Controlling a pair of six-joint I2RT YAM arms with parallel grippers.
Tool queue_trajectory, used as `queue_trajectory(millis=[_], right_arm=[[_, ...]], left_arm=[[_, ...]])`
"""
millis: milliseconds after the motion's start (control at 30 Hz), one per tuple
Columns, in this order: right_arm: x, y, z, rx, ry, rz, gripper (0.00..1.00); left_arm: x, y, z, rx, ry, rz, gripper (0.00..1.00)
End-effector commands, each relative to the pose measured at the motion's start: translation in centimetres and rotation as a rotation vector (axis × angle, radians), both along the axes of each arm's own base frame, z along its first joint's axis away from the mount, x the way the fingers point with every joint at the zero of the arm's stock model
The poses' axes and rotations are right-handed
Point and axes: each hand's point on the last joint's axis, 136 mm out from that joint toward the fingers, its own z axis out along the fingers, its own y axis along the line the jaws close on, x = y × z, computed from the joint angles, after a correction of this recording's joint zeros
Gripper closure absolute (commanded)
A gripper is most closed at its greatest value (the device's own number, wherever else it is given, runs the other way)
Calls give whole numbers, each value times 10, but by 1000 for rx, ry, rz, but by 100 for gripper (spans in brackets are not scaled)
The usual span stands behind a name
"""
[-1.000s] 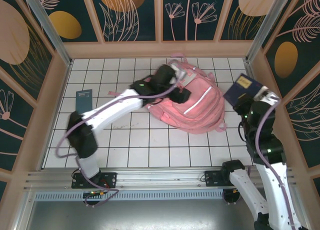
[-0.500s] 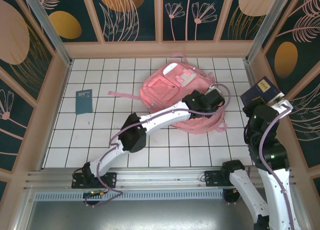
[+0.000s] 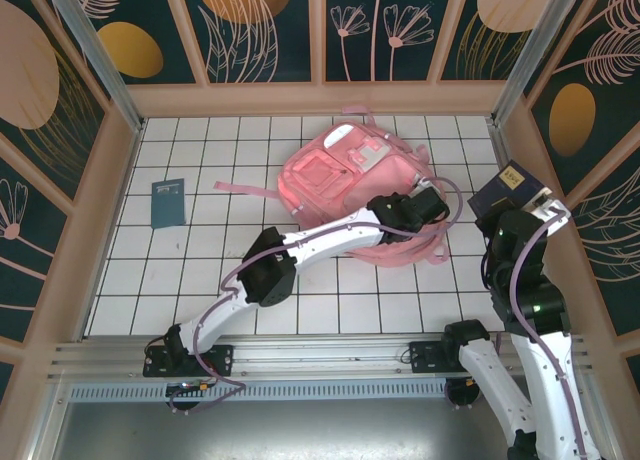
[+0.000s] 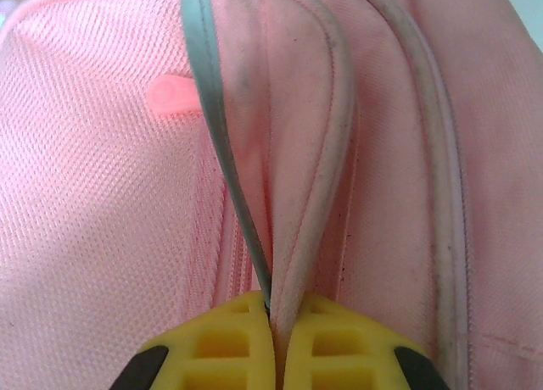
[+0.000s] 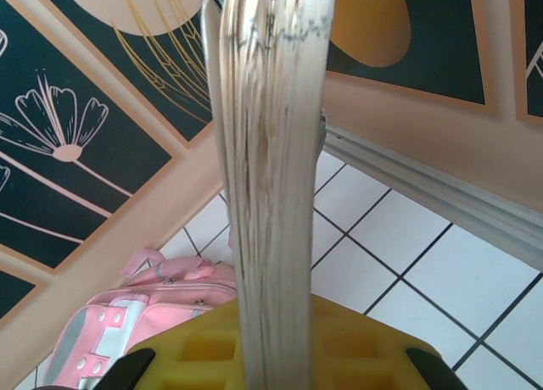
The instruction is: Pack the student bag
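Pinching a bag (image 3: 340, 170) fold with the left gripper (image 4: 278, 322), four o'clock edge. Clamping a book (image 3: 505, 188) in the right gripper (image 5: 276, 339); three o'clock.

Showed a white table (image 3: 200, 290) ruled by dark lines into square tiles, boxed in by pale wooden walls (image 3: 95, 240). Carried dark teal wall panels (image 3: 260, 25) painted with gold discs and pale outlined flowers and leaves. Held a small dark blue booklet (image 3: 167, 202) lying flat near the left edge. Included a dark blue book (image 3: 508, 188) with a yellow mark on its cover, raised and tilted over the right edge; up close, presented its pale page edges (image 5: 271, 153) upright. Ended with a ridged metal rail (image 3: 300, 355) along the near side.
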Motion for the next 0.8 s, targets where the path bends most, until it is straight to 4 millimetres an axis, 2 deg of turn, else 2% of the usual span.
queue_trajectory(millis=[0,133,400,500,567,633,767], right_arm=[[0,0,16,17,-79,1,100],[0,2,15,13,-70,19,100],[-5,5,16,3,-71,46,100],[-2,13,12,17,-67,89,100],[3,28,12,31,-83,183,100],[6,53,17,53,-118,322,100],[10,88,12,185,-141,498,100]], left_arm=[[10,10,29,-35,-17,-3,100],[24,25,73,-140,-8,15,100],[51,80,162,-396,17,69,100],[57,97,186,-463,20,86,100],[62,107,199,-526,47,95,100],[66,115,209,-591,76,95,100],[73,130,226,-703,114,93,100]])
